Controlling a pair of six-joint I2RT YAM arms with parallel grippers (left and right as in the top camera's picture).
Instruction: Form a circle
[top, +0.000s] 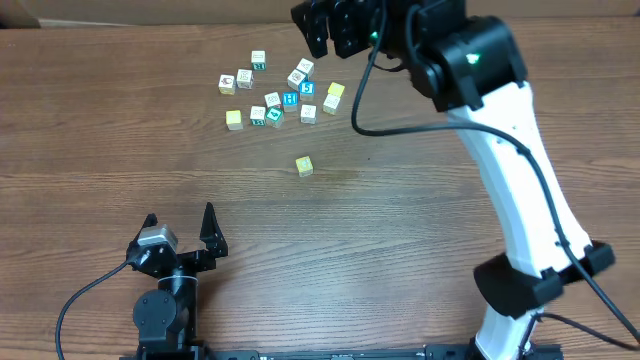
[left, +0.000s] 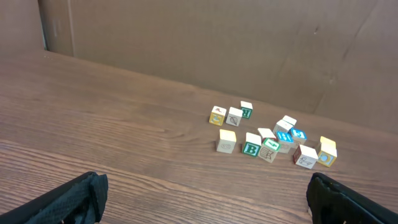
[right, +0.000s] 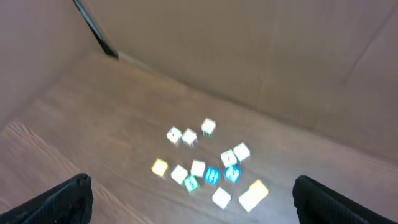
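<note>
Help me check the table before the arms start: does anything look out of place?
One yellow cube sits alone, apart from the bunch of cubes and nearer the middle of the table. The bunch itself is a loose scatter with cubes turned at different angles, not a ring. Nothing looks spilled or damaged.

Soft, even light covers the table (top: 120, 140) in the overhead view, leaving only faint shadows at the cubes (top: 290, 100). The left wrist view is sharp but somewhat dim. The right wrist view is blurred: its cubes look washed-out and glowing, but the dark fingers (right: 56, 202) in the lower corners are sharp.
</note>
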